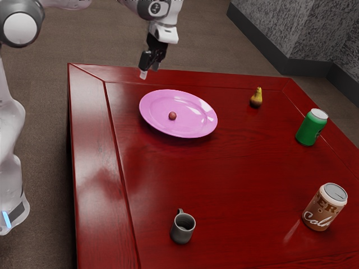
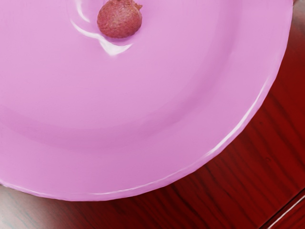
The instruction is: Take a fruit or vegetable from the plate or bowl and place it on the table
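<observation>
Exterior view: fruit (image 1: 172, 116) on plate (image 1: 154, 124); below, apart from gripper (image 1: 150, 70)

On the exterior view's clock face, I'm seeing a pear (image 1: 256, 100) standing at two o'clock, a green can (image 1: 308, 131) at three, a brown can (image 1: 321, 210) at four, while a gray mug (image 1: 180, 234) is sitting at six.

Glossy pink plate (image 1: 196, 128) on shiny, grained red wood (image 1: 235, 179).

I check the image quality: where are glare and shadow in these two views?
Exterior view: glints on the pink plate, shadow on the table under its edge; wrist view: bright streaks beside the reddish fruit and along the plate's rim.
</observation>
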Tool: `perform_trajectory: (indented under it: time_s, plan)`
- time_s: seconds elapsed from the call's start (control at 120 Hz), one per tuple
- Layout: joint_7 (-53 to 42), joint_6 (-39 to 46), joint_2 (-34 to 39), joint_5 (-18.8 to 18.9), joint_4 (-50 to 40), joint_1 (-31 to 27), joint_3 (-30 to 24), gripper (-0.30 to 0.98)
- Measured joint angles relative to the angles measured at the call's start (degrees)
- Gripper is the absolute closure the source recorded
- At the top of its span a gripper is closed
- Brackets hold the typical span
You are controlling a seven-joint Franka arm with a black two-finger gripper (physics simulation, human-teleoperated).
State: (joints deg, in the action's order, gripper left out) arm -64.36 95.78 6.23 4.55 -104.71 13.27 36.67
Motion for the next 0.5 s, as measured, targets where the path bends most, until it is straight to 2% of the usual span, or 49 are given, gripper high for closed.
perform_trajectory:
  time_s: [0.175,0.5]
  plan:
    - [-0.76,2.57,-0.17,0.01,-0.56,8.8,-0.01,0.0]
    - [-1.76,6.47,-4.34,-0.66,-2.18,9.17,0.0,0.0]
